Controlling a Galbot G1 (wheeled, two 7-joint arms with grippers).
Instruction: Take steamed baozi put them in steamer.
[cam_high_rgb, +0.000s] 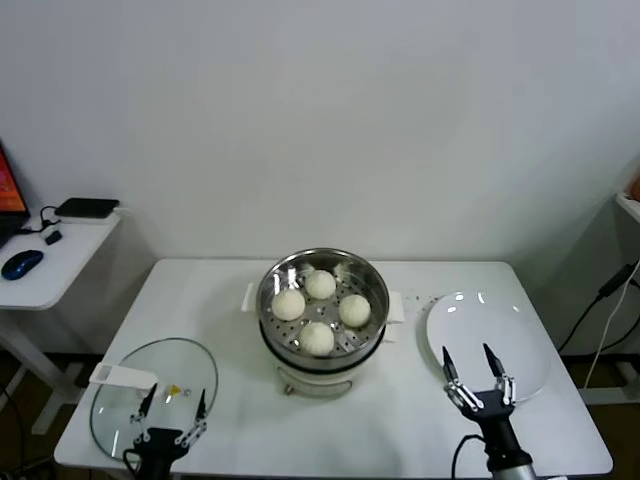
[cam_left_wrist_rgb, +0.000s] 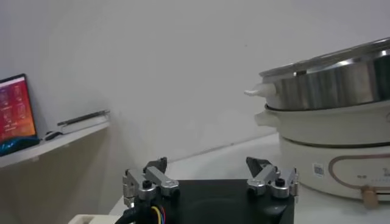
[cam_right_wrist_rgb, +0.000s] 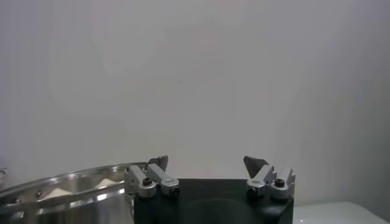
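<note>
Several off-white steamed baozi (cam_high_rgb: 319, 284) lie on the perforated floor of the shiny steel steamer (cam_high_rgb: 367, 276), which sits on its cream cooker base at the table's middle. The steamer's steel wall (cam_left_wrist_rgb: 332, 82) also shows in the left wrist view, and its rim (cam_right_wrist_rgb: 67, 185) with bun tops in the right wrist view. My right gripper (cam_high_rgb: 468, 361) hangs open and empty at the front right, over the near edge of the white plate (cam_high_rgb: 500, 330). My left gripper (cam_high_rgb: 173, 402) hangs open and empty at the front left, over the glass lid (cam_high_rgb: 140, 390).
The plate is bare. A side desk (cam_high_rgb: 50, 255) with a mouse and a flat black device stands to the left, with a laptop screen (cam_left_wrist_rgb: 15, 112) on it. A cable hangs at the far right (cam_high_rgb: 605, 300).
</note>
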